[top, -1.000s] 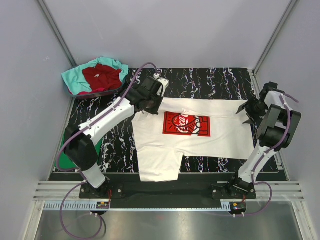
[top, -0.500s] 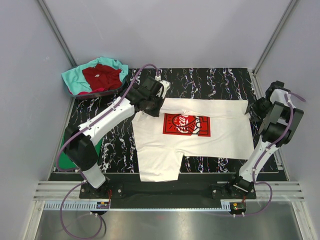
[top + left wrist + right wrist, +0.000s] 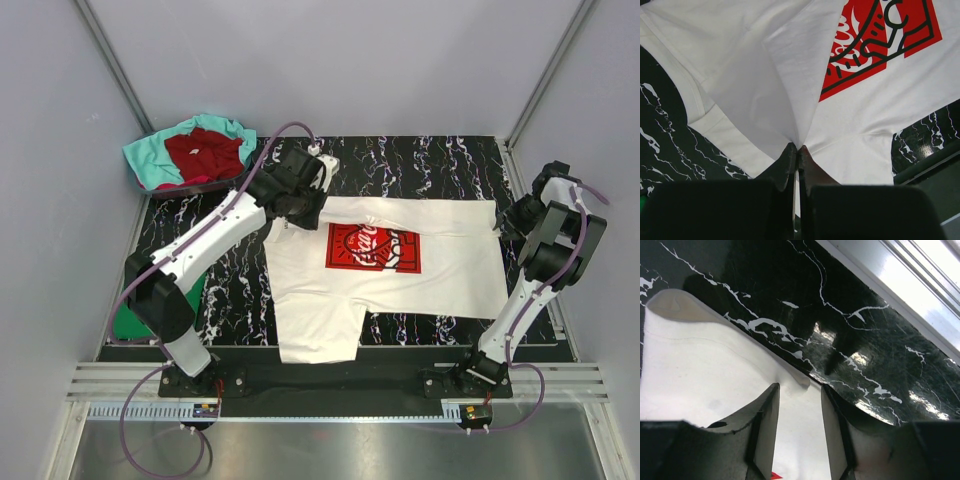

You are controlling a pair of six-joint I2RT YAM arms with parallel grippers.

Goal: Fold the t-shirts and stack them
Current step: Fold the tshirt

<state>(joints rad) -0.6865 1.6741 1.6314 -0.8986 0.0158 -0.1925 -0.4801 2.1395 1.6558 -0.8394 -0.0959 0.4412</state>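
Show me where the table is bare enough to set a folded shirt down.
Bare: the far strip of table beyond the white shirt; the patch between left arm and shirt. Crowded: the centre and the far-left shirt pile.

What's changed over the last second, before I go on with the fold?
The right gripper shifted outward to the white t-shirt's far right corner, and its jaws have narrowed around the hem, not yet clamped. The left gripper stays pinched on the cloth near the collar. The shirt and the pile of other shirts lie as before.
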